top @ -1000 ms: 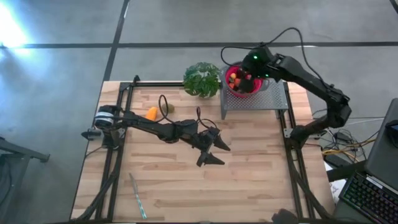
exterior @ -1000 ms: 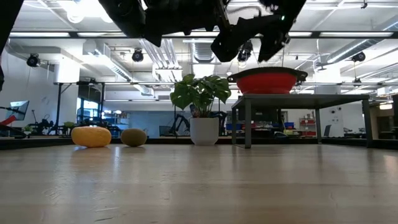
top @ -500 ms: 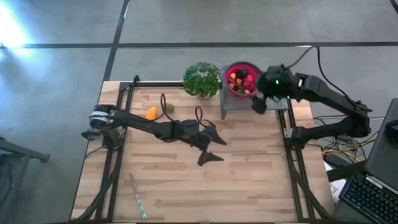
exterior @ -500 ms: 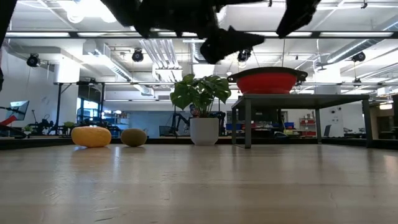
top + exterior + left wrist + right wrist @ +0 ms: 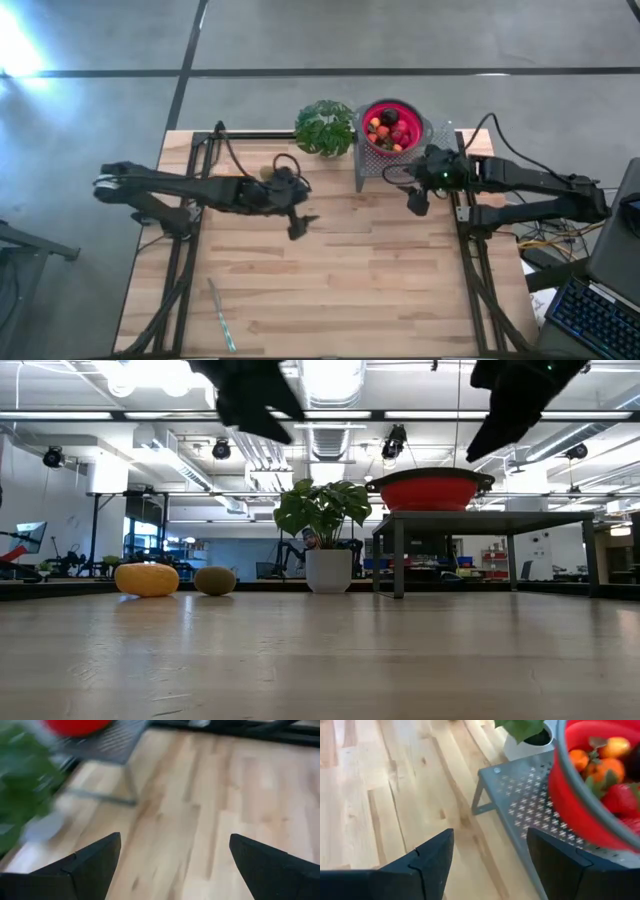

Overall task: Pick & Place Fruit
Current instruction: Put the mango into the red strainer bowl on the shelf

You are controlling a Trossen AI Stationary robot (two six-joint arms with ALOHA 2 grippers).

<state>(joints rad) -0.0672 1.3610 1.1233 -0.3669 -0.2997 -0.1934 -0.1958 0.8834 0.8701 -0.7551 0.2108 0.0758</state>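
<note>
Red bowl (image 5: 391, 127) holding most of the fruit (image 5: 386, 131): strawberries, orange balls, one dark round piece; it sits on a perforated grey metal stand (image 5: 436, 157) at the far edge of the wooden surface (image 5: 380, 270). Two pieces remain out on the surface, left of the potted plant (image 5: 325, 127): yellow-orange piece (image 5: 146, 579) and kiwi (image 5: 214, 580), side by side. Right gripper (image 5: 416, 196): raised beside the stand, fingers parted, empty. Left gripper (image 5: 300, 222): mid-surface near the kiwi, fingers spread wide, empty. Pale stick (image 5: 221, 315): near front edge.

Wooden table (image 5: 380, 270) with plant (image 5: 325, 127), perforated stand (image 5: 440, 155), stick (image 5: 221, 315), two fruits (image 5: 147, 579).
</note>
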